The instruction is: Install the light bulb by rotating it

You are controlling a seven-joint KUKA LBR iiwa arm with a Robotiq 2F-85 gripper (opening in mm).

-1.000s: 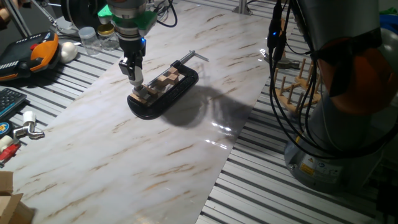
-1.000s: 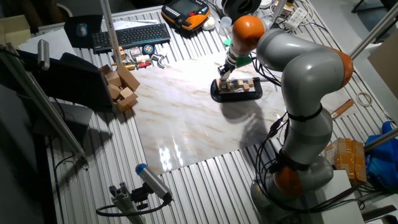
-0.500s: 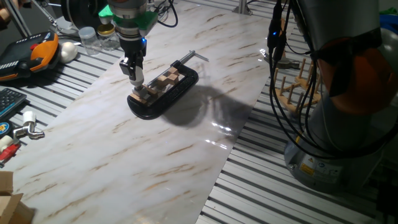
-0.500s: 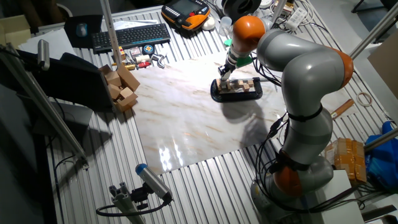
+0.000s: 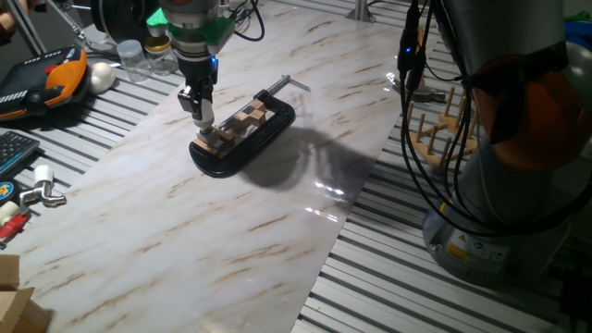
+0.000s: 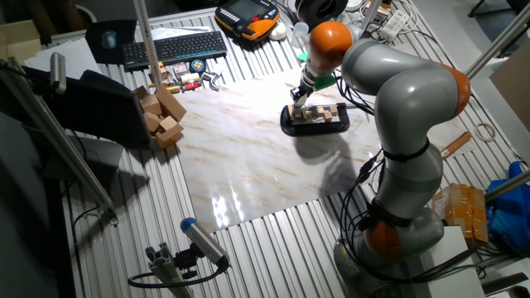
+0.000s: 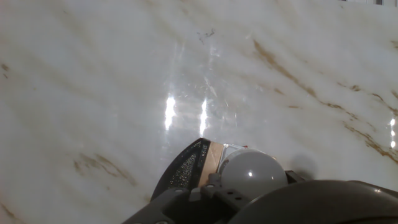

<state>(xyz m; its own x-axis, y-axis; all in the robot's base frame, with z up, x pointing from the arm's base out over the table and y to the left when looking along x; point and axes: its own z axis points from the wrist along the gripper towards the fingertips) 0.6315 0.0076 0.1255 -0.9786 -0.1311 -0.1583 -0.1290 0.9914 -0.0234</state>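
Orange pendant (image 5: 57,74): at the far left edge of one fixed view, lying on the slatted worktop (image 5: 388,277) next to a white egg-shaped ball (image 5: 100,76).
Clear jars (image 5: 139,57): lidded, standing just behind the ball, off the marble board (image 5: 185,231).
Keyboard (image 6: 174,48): in the other fixed view, at the far side of the worktop, with cardboard boxes piled near the board's edge.
Gripper (image 5: 200,117): pointing straight down over the left end of the black clamp (image 5: 242,141), below the green collar of the wrist.
Jaws: closed around the light bulb, one finger on each side of it, as far as the fixed views show; the hand view shows only the globe between dark finger parts.
Light bulb (image 7: 250,176): frosted white globe, held upright in the jaws at the left end of the clamp, just above a small wooden piece (image 7: 215,160); its base is hidden, so whether it touches the fixture cannot be told.
Black clamp: lies slantwise on the marble board, its screw handle (image 5: 294,85) pointing up and right, with brown wooden blocks (image 5: 245,118) held in its frame.
Marble board: glossy, white with brown veins, showing glare spots in the hand view.
Peg rack (image 5: 442,125): wooden, at the right beside the robot base (image 5: 518,185).
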